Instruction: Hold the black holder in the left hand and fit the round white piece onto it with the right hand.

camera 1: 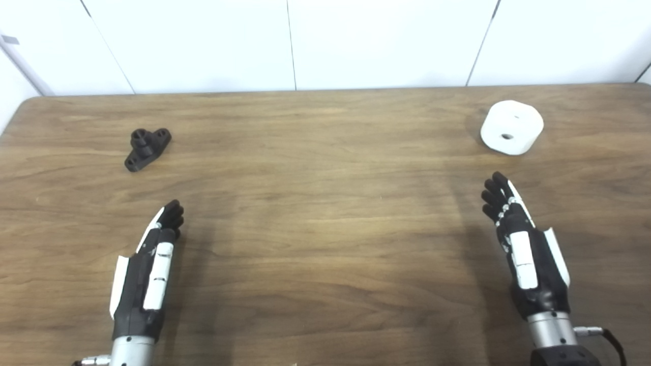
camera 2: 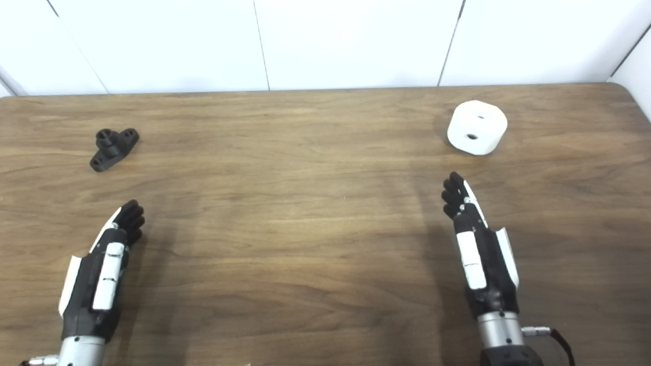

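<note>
The black holder [camera 1: 147, 148] lies on the wooden table [camera 1: 325, 229] at its far left, with its short post standing up from a flat base. Well across the table from the holder, at the far right, sits the round white piece [camera 1: 511, 127], a small hole showing in its face. The left hand [camera 1: 150, 264] hovers nearer than the holder, fingers straight and loosely together, holding nothing. The right hand [camera 1: 524, 249] hangs just short of the white piece, likewise outstretched and empty
</note>
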`<move>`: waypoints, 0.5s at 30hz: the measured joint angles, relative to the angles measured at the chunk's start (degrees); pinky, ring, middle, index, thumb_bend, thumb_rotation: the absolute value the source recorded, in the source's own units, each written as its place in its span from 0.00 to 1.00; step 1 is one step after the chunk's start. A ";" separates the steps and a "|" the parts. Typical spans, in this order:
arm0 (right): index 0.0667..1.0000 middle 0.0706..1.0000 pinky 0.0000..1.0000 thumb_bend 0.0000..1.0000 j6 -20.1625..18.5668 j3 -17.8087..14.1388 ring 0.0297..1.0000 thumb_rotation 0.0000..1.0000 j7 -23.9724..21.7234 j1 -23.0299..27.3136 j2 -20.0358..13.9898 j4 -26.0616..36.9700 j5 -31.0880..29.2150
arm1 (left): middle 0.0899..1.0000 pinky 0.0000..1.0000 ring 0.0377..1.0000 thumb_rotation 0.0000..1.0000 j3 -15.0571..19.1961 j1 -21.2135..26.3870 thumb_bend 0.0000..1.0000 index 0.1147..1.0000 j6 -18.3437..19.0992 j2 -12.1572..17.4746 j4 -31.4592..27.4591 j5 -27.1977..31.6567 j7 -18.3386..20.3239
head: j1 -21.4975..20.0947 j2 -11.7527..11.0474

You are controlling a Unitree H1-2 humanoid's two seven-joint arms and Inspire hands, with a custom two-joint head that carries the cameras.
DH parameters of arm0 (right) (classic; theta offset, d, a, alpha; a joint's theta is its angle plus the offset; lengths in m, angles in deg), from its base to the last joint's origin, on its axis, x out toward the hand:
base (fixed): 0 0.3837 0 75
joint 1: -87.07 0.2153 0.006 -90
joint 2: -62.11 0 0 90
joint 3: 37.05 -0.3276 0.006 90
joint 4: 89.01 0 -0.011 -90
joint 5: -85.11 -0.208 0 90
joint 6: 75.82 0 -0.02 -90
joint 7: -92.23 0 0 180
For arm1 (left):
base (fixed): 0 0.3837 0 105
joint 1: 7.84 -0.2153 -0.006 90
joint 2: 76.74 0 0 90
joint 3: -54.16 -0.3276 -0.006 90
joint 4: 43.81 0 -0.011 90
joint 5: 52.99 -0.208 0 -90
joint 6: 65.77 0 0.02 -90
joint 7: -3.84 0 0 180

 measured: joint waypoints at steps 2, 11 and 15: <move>0.95 0.95 0.94 0.55 0.62 -0.01 0.95 1.00 -0.13 -0.02 -0.02 -1.25 -0.12 | 0.92 0.93 0.93 0.88 -0.21 -0.01 0.46 0.91 -0.04 -0.06 0.03 -0.11 -0.04 | 0.79 -0.70; 0.96 0.95 0.97 0.53 3.59 -0.65 0.96 1.00 -1.16 -0.40 -0.15 -4.18 -0.98 | 0.92 0.93 0.93 0.88 -1.56 -0.09 0.47 0.91 -3.95 -0.25 2.45 -2.09 -0.79 | 5.80 -6.15; 0.96 0.95 0.95 0.52 8.00 -1.13 0.95 1.00 -1.23 -0.36 -0.29 -6.42 -0.52 | 0.93 0.93 0.93 0.90 -2.29 -0.10 0.45 0.91 -6.87 -0.36 4.28 -3.62 -1.65 | 8.09 -8.71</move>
